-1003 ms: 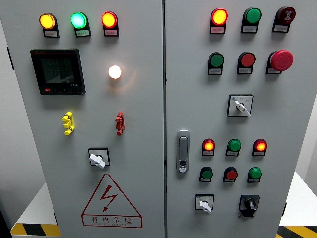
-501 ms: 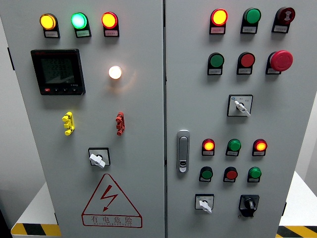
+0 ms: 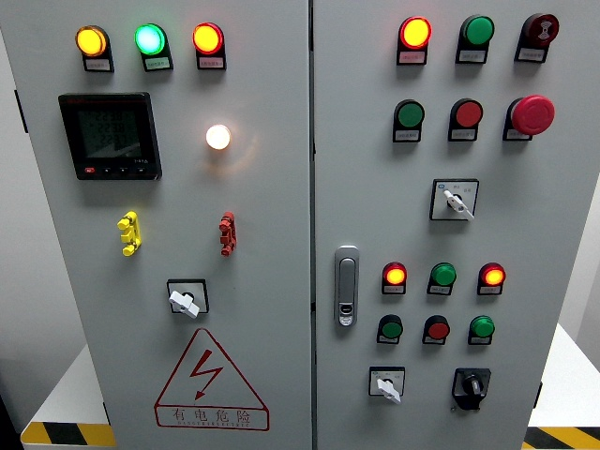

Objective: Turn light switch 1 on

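Across the whole frame stands a grey cabinet with two doors, the left door (image 3: 262, 234) and the right door (image 3: 544, 206), meeting at a vertical seam just right of centre. At upper left, three lamps glow in a row: yellow lamp (image 3: 90, 40), green lamp (image 3: 148, 38) and red lamp (image 3: 206, 37). Below them sits a black meter (image 3: 109, 135), and to its right a white lamp (image 3: 217, 137) is lit. At mid-left, a yellow clip (image 3: 128, 233) and a red clip (image 3: 227, 232) are mounted side by side, well apart. Below and between them is the left rotary switch (image 3: 185, 300), its white knob tilted. Under it is a red warning triangle (image 3: 208, 380). On the right door, a metal handle (image 3: 347, 286) stands upright near the seam. At centre right is the upper rotary switch (image 3: 455, 200), at lower right the lower rotary switch (image 3: 386, 383), and just beside that a black selector (image 3: 471, 385). A red mushroom button (image 3: 532, 114) sits at upper right. The labels are too small to read, so I cannot tell which of these is light switch 1. Neither of my hands shows in the head view, so I cannot tell how my fingers stand.
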